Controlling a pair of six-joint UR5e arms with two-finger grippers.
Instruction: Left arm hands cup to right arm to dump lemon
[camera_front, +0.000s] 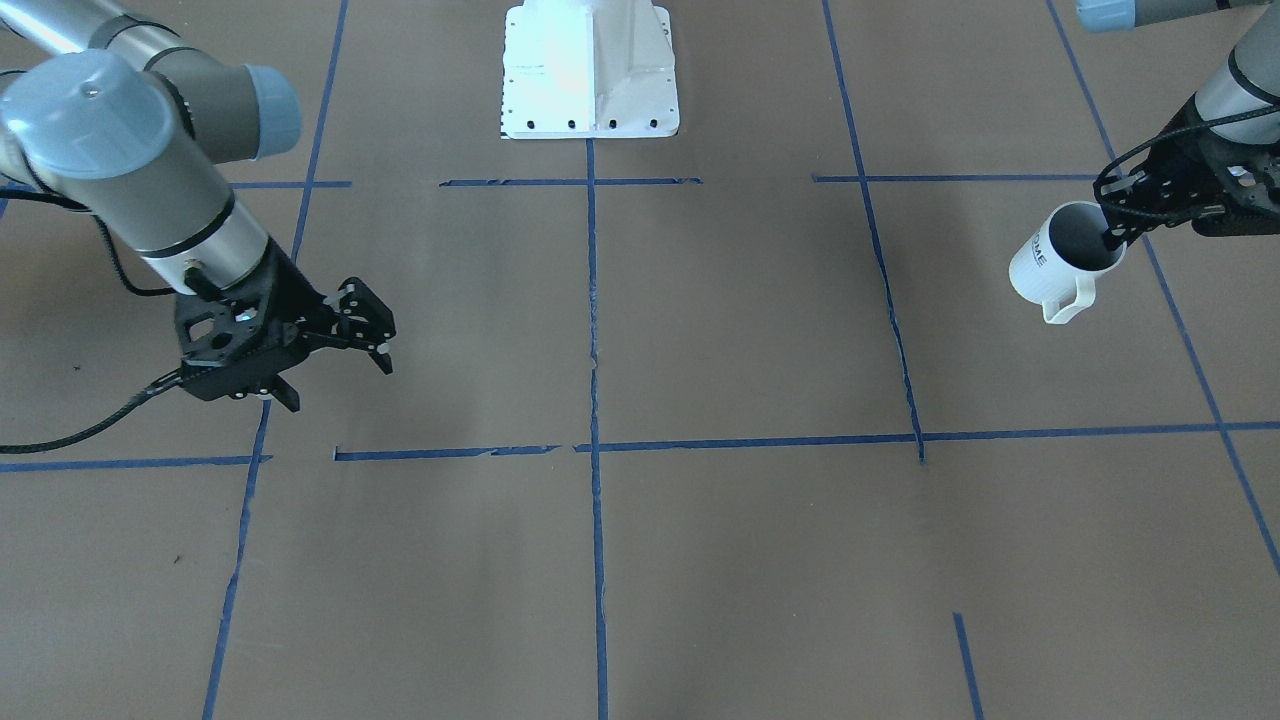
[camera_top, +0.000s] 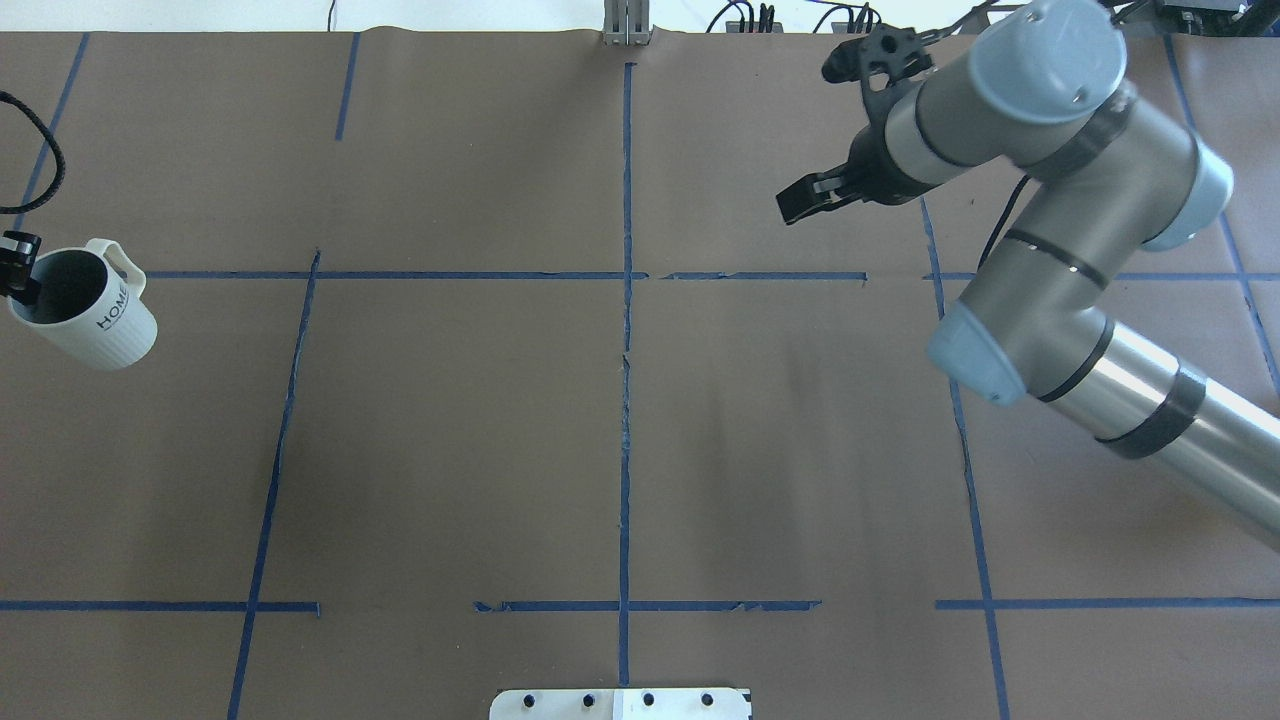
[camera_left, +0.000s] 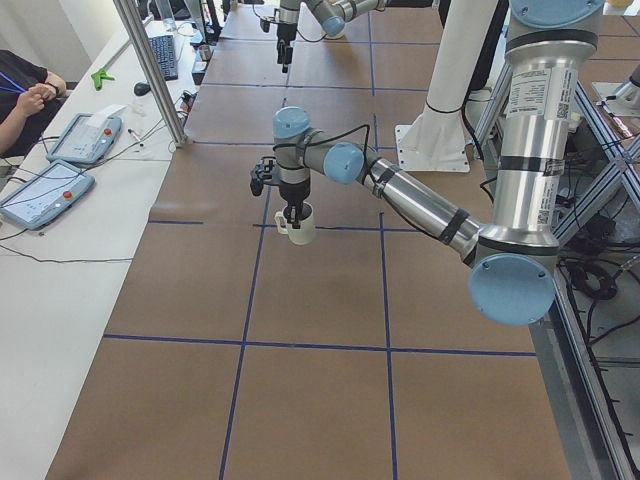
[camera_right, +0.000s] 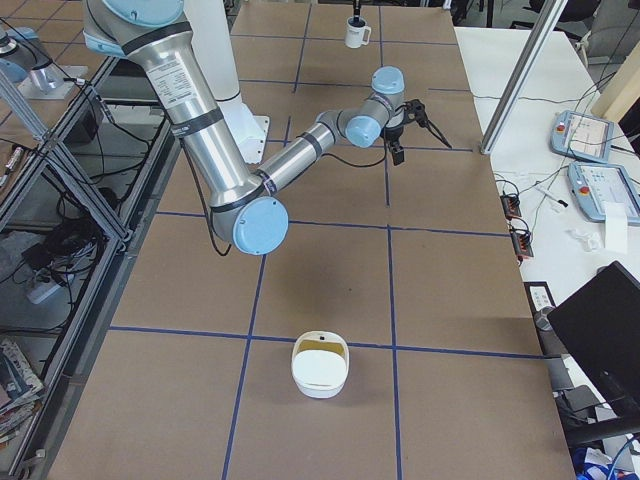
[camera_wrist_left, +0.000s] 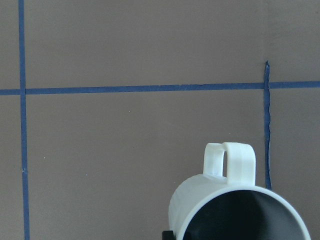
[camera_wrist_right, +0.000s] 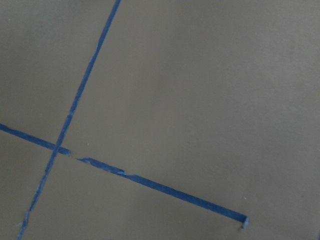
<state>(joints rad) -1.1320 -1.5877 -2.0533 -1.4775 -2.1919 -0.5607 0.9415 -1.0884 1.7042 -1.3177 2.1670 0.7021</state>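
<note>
left arm (camera_left: 420, 205) near, stretched across table (camera_left: 320, 400) | left gripper (camera_left: 293, 213) over white cup (camera_left: 303, 228), jaws apparently pinching its rim | handle on view's left | right arm (camera_left: 335, 18) far, small

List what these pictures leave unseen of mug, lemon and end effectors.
- Lemon: unseen; the white HOME-lettered mug looks dark inside, and the left wrist view's bottom edge cuts it.
- Black left end effector: overhead view's left edge cuts it off.
- Black right end effector: partly behind its arm overhead.
</note>
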